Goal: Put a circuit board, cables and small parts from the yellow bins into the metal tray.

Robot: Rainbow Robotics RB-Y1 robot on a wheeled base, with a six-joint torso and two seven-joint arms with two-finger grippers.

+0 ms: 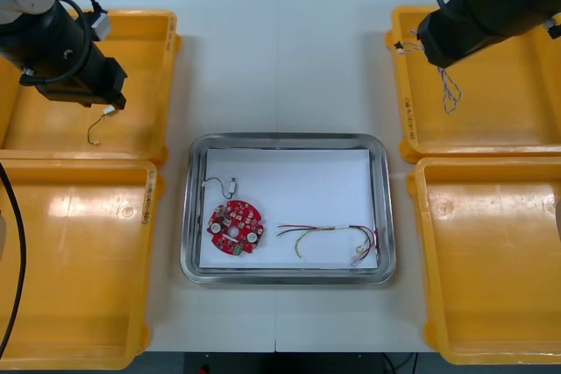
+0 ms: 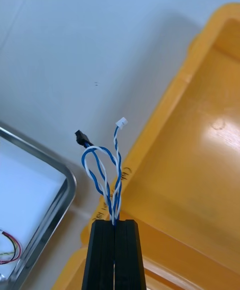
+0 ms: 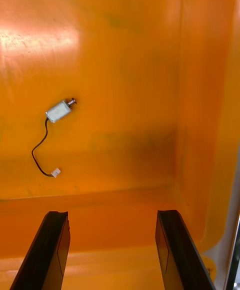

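The right claw (image 2: 114, 225), pinching the blue-white cable (image 2: 100, 167) around its middle over the right bin (image 2: 200, 180), could let it slip short of the tray (image 2: 62, 190), while the left claw (image 3: 111, 215) hangs spread above a small part (image 3: 59, 111).

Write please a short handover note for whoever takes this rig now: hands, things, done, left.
Right hand: shut on the blue and white cable, held above the far right yellow bin, near its inner wall.
Left hand: open, above the far left yellow bin, where a small metal part with a black lead lies.
Done: circuit board and red and yellow cable lie in the metal tray.
Left: carry the blue and white cable to the tray; then probably pick up the small metal part.
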